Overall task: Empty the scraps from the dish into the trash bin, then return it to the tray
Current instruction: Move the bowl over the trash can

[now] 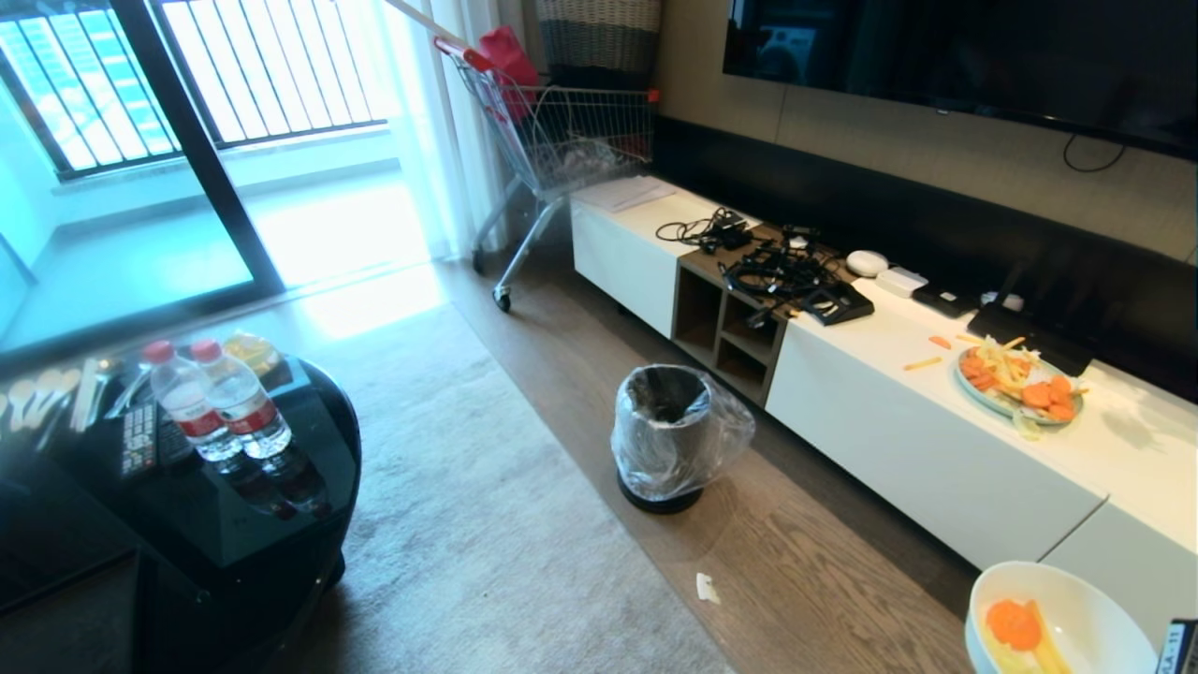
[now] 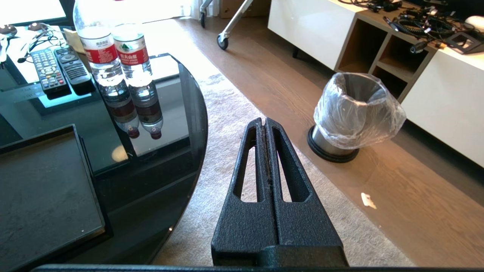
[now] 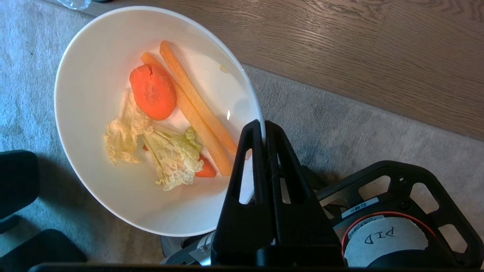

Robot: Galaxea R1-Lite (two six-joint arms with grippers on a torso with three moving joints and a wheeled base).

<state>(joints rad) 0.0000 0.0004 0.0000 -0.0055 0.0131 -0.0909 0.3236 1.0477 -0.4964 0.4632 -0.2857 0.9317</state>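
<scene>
right gripper (image 3: 263, 130): jaws pinched on the rim of the dish (image 3: 94, 75), held above carpet | scraps (image 3: 153, 92): carrot slice, sticks, pale leaves lie inside | trash bin (image 1: 666, 435): on wood floor, well apart from dish | left gripper (image 2: 264, 122): jaws pressed together, empty | tray (image 2: 41, 189): on black bench

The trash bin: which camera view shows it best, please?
The left wrist view: the trash bin appears large there, with its plastic liner, its opening and dark base all visible. The head view shows it whole but smaller, on the wooden floor. The right wrist view shows only a sliver of it.
</scene>
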